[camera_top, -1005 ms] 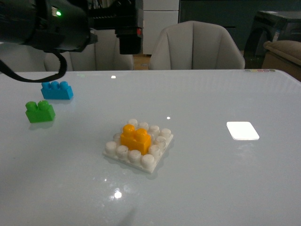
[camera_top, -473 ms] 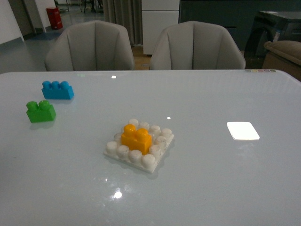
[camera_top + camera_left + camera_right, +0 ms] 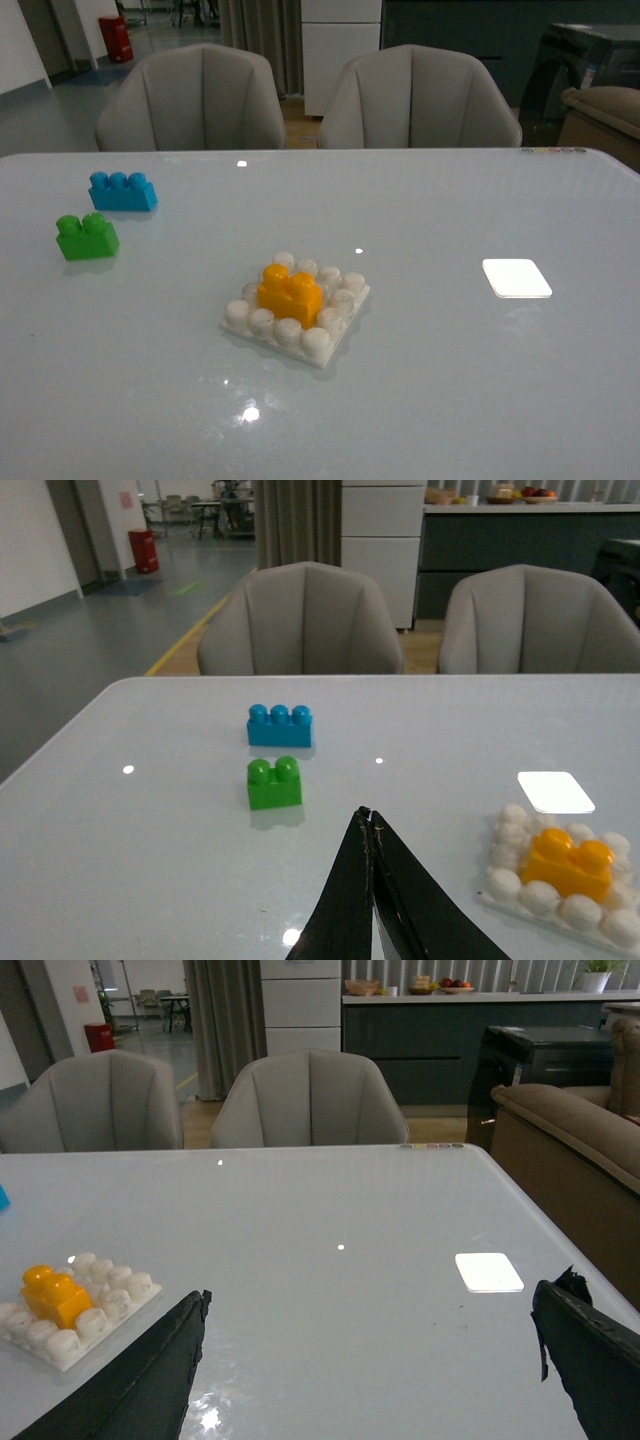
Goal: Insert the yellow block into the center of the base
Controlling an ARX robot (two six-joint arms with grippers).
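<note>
Front view: neither of my arms visible. Wrist views: my left gripper [image 3: 372, 825] pressed together, right gripper [image 3: 370, 1335] spread wide. Yellow block [image 3: 289, 291] seated at base [image 3: 334, 340] center. Green brick [image 3: 86, 237], blue brick [image 3: 121, 190] at 10 o'clock, well apart.

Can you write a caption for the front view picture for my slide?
Yellow block sits in the middle of the studded base, with green brick and blue brick apart.

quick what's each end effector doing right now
Left end effector: shut, holding nothing.
Right end effector: open wide, holding nothing.
</note>
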